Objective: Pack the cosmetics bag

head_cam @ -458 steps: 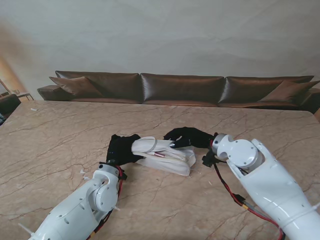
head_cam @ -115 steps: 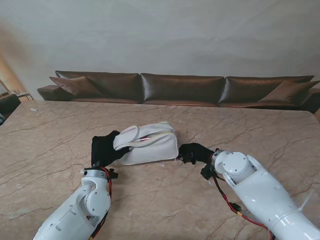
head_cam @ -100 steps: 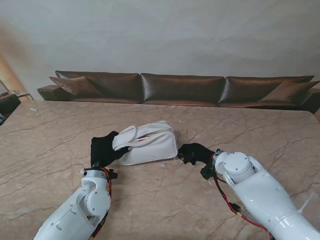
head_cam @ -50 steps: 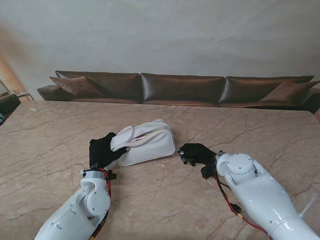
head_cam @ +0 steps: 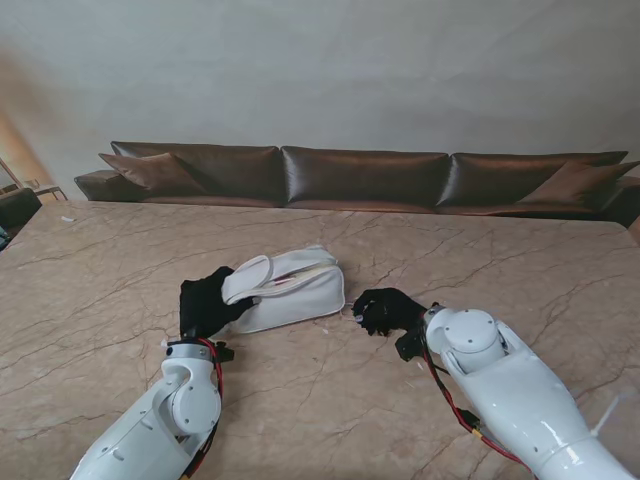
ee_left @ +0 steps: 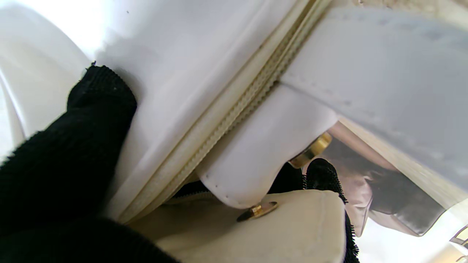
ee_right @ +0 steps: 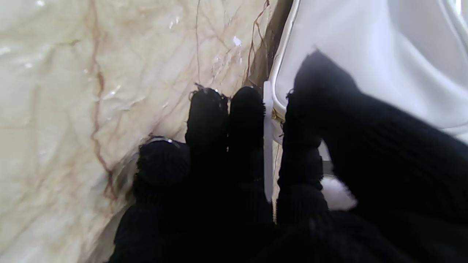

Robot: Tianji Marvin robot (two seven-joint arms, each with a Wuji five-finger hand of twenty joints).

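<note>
The white cosmetics bag [head_cam: 298,294] stands on the marble table [head_cam: 120,270], its strap looped over the top and a reddish slit showing along the zipper. My black-gloved left hand [head_cam: 205,302] is shut on the bag's left end. In the left wrist view, its fingers [ee_left: 65,153] press the white wall beside the zipper [ee_left: 234,109] and a gold-riveted strap tab [ee_left: 256,160]. My right hand [head_cam: 384,309] sits at the bag's right end. Its fingers [ee_right: 248,120] pinch a thin white pull tab [ee_right: 268,153] hanging from the bag [ee_right: 365,54].
A brown leather sofa [head_cam: 360,175] runs along the table's far edge. Bare marble [ee_right: 73,73] surrounds the bag on all sides. Red and black cables [head_cam: 455,400] hang along my right forearm.
The bag, earlier lying flat under my right hand, now stands upright. Over the last second my left hand stayed nearly still on it, while my right hand moved slightly at its right end.
</note>
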